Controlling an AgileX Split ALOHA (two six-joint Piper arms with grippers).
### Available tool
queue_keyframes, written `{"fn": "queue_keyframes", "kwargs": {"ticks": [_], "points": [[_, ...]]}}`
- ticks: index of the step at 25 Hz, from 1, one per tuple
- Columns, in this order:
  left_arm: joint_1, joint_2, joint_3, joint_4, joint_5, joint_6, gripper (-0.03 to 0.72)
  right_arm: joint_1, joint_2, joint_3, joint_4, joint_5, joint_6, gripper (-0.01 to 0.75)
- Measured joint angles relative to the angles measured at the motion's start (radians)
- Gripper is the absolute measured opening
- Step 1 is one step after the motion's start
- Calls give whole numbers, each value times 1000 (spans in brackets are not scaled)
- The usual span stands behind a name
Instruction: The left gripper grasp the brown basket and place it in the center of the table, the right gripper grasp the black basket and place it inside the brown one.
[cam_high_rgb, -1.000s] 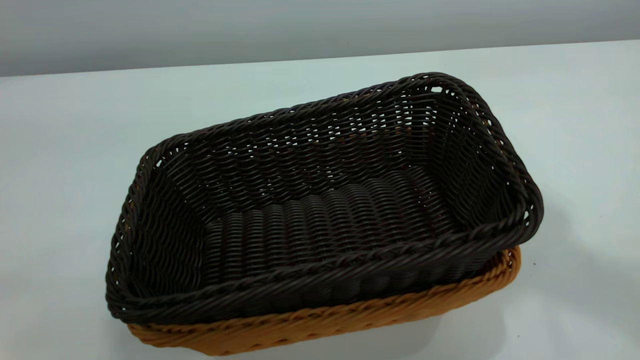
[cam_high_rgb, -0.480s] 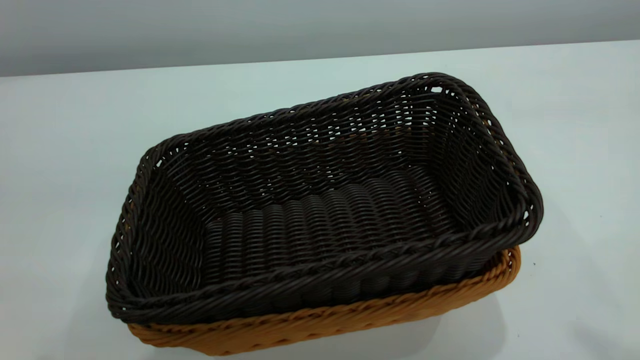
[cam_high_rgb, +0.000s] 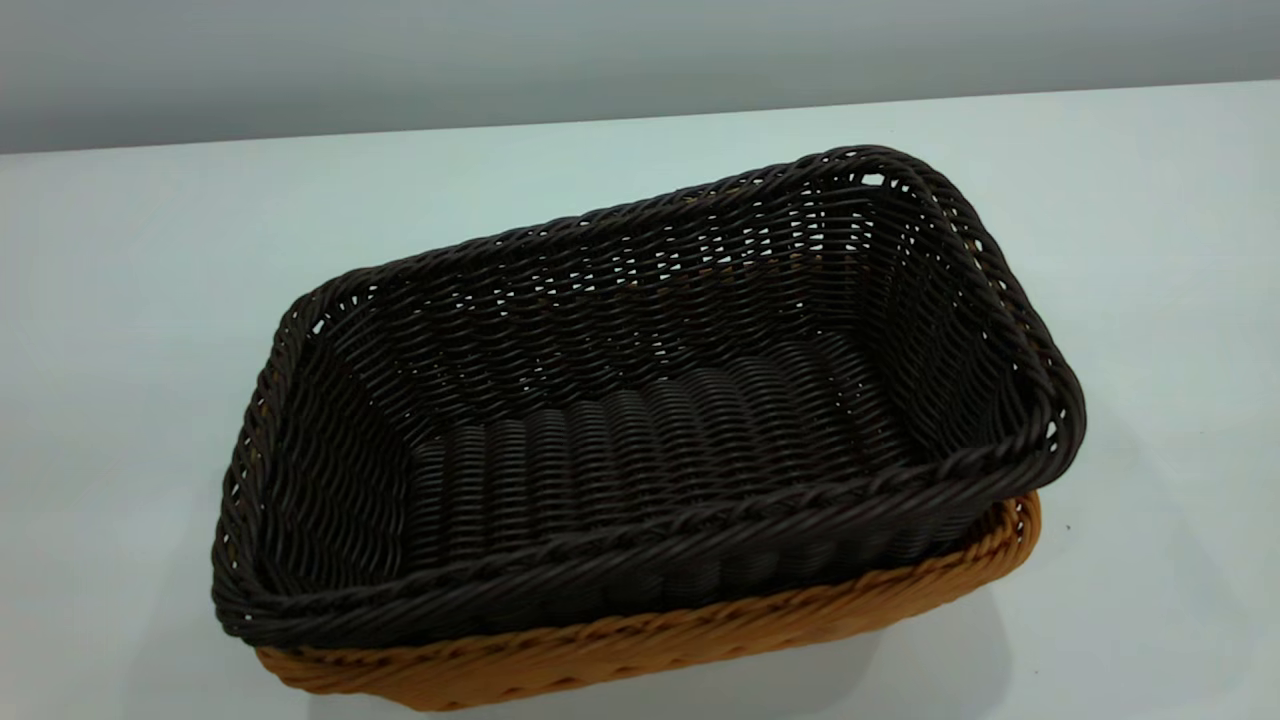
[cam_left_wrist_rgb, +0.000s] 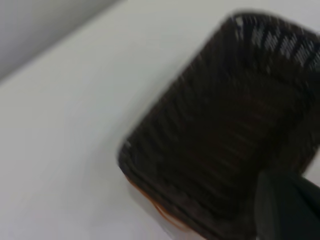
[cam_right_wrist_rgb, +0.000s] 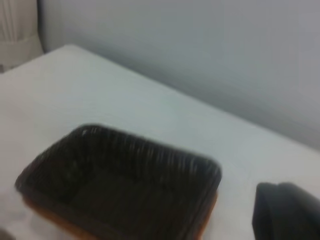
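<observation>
The black basket (cam_high_rgb: 640, 450) sits nested inside the brown basket (cam_high_rgb: 700, 625), whose orange-tan rim shows only along the near side and right corner. The pair rests near the middle of the white table (cam_high_rgb: 150, 250). Neither gripper shows in the exterior view. In the left wrist view a dark blurred part of the left gripper (cam_left_wrist_rgb: 287, 207) hangs over one end of the black basket (cam_left_wrist_rgb: 225, 125), apart from it. In the right wrist view the right gripper (cam_right_wrist_rgb: 287, 210) is off to the side of the black basket (cam_right_wrist_rgb: 120, 180), over bare table.
A grey wall (cam_high_rgb: 640, 50) runs behind the table's far edge. White tabletop lies open on all sides of the stacked baskets. A pale curtain-like thing (cam_right_wrist_rgb: 17, 27) shows beyond the table's far corner in the right wrist view.
</observation>
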Motion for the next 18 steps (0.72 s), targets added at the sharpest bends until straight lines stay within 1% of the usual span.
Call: {"fn": "queue_keyframes", "kwargs": {"ticks": [3,7,13,15,18], "points": [[0,-2,43,-49,-4,4,-1,0,-112,116,0,7,46,0],[0,-12,63,-86,17,10,-1,0,-221,225,-11,37,98,0],[0,-73,66,-76,114,20,-1,0,-294,259,-105,147,122,0],[0,-104,82,-77,146,20,-1,0,-308,281,-120,155,129,0],[0,-162,124,-98,150,16,-1,-1,-314,281,-120,148,133,0]]}}
